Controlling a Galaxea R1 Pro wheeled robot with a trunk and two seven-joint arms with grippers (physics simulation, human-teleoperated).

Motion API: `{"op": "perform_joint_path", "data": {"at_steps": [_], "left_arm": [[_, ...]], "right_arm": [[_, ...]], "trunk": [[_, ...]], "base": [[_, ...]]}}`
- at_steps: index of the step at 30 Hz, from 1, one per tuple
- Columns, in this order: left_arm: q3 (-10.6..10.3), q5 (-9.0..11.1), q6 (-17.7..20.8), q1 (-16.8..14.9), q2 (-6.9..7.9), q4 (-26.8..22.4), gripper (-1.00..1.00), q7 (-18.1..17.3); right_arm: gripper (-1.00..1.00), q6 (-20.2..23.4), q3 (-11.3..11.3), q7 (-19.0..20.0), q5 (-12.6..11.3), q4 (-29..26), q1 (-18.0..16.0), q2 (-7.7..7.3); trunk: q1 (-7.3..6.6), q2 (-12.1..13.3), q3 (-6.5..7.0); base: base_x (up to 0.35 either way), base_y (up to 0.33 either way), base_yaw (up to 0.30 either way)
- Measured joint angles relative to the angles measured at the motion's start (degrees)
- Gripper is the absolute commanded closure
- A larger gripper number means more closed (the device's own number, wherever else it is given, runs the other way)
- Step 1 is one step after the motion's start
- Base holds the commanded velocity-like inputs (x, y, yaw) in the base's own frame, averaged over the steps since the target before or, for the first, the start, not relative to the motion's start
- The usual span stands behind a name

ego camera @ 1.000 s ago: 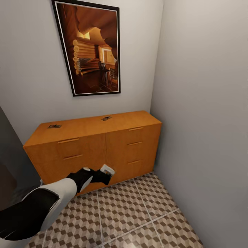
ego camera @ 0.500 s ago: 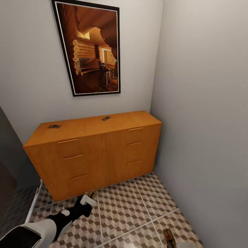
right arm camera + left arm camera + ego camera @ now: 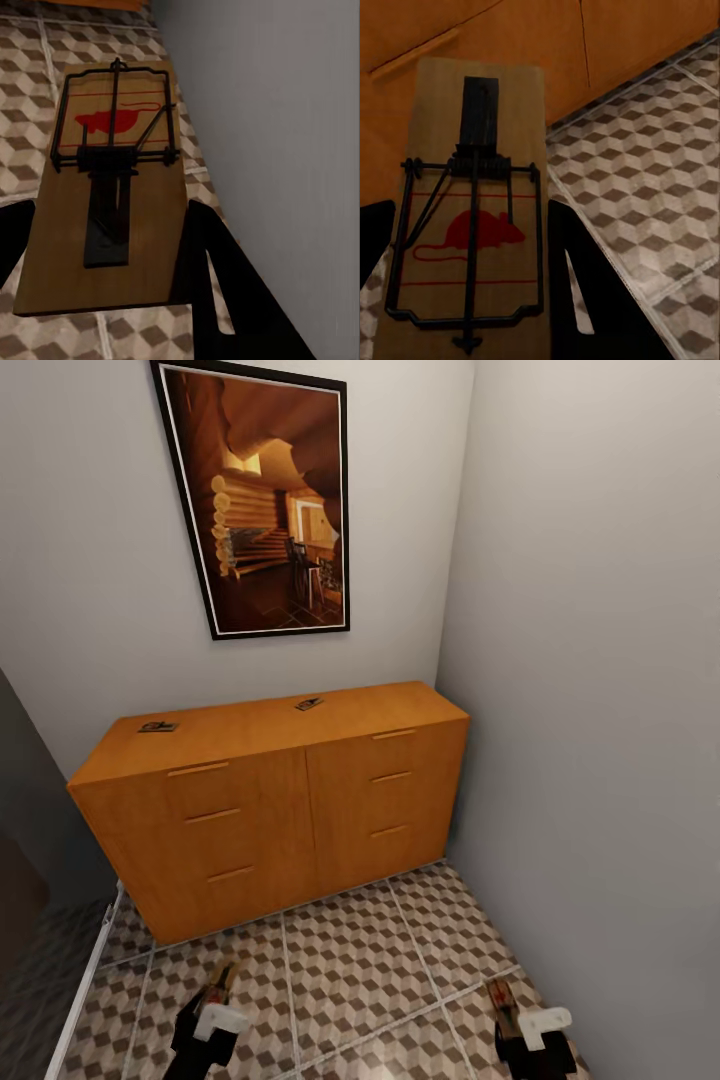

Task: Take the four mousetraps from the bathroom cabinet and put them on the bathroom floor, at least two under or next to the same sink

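Two mousetraps lie on the flat top of the orange-brown cabinet (image 3: 270, 800), one near its left end (image 3: 158, 727) and one near the middle (image 3: 308, 704). Low over the cube-patterned bathroom floor (image 3: 350, 960), my left gripper (image 3: 212, 1015) is shut on a third mousetrap (image 3: 472, 217), whose board sits between the black fingers (image 3: 585, 292) with the cabinet front behind it. My right gripper (image 3: 528, 1025) is shut on a fourth mousetrap (image 3: 112, 187), held above the tiles close to the grey wall (image 3: 285, 112). The sink is out of view.
A framed picture (image 3: 265, 500) hangs on the back wall above the cabinet. The grey side wall (image 3: 600, 710) runs along the right of the narrow floor strip. A dark panel (image 3: 25, 830) stands at the left edge.
My left arm dropped from in front of the cabinet drawers down to the lower edge of the view. My right gripper with its mousetrap came up into view at the lower right.
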Motion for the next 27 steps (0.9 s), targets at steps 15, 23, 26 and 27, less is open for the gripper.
{"op": "perform_joint_path", "data": {"at_steps": [15, 23, 26, 27], "left_arm": [[0.3, 0.1, -9.1, 5.1, -0.75, -0.1, 1.00, 9.8], [0.3, 0.1, -8.8, 5.1, -1.03, -0.1, 1.00, 9.7], [0.3, 0.1, -8.8, 5.1, -1.28, -0.1, 1.00, 9.7], [0.3, 0.1, -8.8, 5.1, -1.32, -0.1, 1.00, 9.7]], "right_arm": [[1.00, -5.0, 0.2, 5.7, -1.1, 0.2, 0.0, 0.05], [1.00, -5.4, 0.1, 5.7, -1.1, 0.3, 0.0, 0.07], [1.00, -5.4, 0.1, 5.6, -1.1, 0.3, 0.0, 0.11], [1.00, -5.4, 0.1, 5.6, -1.1, 0.3, 0.0, 0.12]], "trunk": [[0.00, 0.0, 0.00], [0.00, 0.0, 0.00], [0.00, 0.0, 0.00], [0.00, 0.0, 0.00]], "base": [[0.000, 0.000, 0.000], [0.000, 0.000, 0.000], [0.000, 0.000, 0.000], [0.000, 0.000, 0.000]]}}
